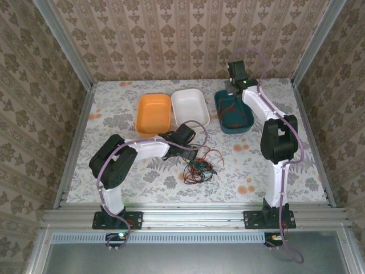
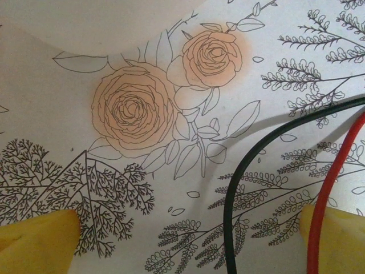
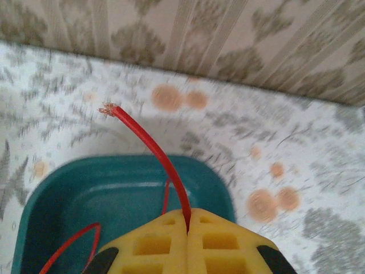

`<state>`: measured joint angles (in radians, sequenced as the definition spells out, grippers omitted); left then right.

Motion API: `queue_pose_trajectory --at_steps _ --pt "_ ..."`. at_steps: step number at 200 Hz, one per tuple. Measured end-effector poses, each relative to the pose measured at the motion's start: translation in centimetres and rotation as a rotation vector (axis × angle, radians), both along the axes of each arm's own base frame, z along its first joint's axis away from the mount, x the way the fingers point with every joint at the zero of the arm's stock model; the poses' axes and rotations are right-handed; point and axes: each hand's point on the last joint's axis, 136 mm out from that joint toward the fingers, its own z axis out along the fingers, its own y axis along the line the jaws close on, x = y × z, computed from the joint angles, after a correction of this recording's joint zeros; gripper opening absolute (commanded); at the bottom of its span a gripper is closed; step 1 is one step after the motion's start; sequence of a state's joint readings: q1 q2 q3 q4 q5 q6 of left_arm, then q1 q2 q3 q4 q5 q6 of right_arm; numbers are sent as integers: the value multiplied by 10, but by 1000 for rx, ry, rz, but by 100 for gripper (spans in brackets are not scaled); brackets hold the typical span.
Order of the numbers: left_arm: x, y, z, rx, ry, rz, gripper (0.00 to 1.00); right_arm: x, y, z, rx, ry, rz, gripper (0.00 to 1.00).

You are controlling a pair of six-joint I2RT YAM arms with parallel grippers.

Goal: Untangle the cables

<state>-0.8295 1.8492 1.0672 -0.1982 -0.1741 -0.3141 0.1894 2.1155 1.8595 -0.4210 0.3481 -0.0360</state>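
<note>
Two states: right gripper (image 3: 188,220) clamps a red cable (image 3: 149,141) above the teal bin (image 3: 68,182); left gripper (image 2: 185,237) hangs wide open over the tangled cables (image 1: 199,166).

Floral table (image 1: 114,171) — orange bin (image 1: 154,114), white bin (image 1: 190,107), teal bin (image 1: 220,108), tangled cables (image 1: 199,168).

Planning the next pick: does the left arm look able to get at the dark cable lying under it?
Probably yes. The dark cable lies bare on the table between the left arm's open fingers, with nothing over it; the red cable runs beside one finger and might get caught too.
</note>
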Motion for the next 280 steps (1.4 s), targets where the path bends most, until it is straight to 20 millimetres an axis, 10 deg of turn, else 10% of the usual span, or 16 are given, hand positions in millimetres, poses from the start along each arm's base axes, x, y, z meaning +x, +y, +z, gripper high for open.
queue_pose_trajectory --at_steps 80,136,218,243,280 --pt "5 -3 4 -7 -14 3 100 -24 -7 -69 326 157 -126 1" --pt "8 -7 10 -29 -34 3 100 -43 -14 -93 465 221 -218 35" --pt "18 -7 35 -96 -96 21 100 -76 -6 -13 518 55 -202 43" --pt "20 -4 41 -110 -105 27 100 -102 20 13 526 19 -126 43" --pt "16 -1 37 -115 -92 19 100 -165 114 0 534 151 155 42"
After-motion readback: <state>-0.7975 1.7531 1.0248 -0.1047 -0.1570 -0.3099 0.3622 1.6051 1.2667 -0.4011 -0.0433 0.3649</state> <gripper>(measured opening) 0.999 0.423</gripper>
